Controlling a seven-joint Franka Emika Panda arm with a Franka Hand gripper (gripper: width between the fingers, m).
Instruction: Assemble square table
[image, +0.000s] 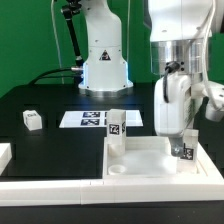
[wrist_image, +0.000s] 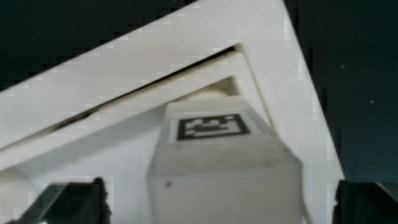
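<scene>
The square table's white slab (image: 150, 158) lies at the middle right of the black table. One white tagged leg (image: 117, 125) stands upright at its back left corner. A second leg (image: 185, 153) stands at the slab's right corner, directly under my gripper (image: 178, 140). In the wrist view this leg (wrist_image: 217, 150) shows its tag and sits in the slab's corner (wrist_image: 294, 90). My gripper (wrist_image: 221, 205) is open, and its dark fingers (wrist_image: 71, 202) stand on either side of the leg with gaps. A third leg (image: 32, 120) lies loose at the exterior view's left.
The marker board (image: 88, 119) lies flat behind the slab. Long white border rails (image: 50, 185) run along the front edge and the exterior view's left. The robot's base (image: 104, 60) stands at the back.
</scene>
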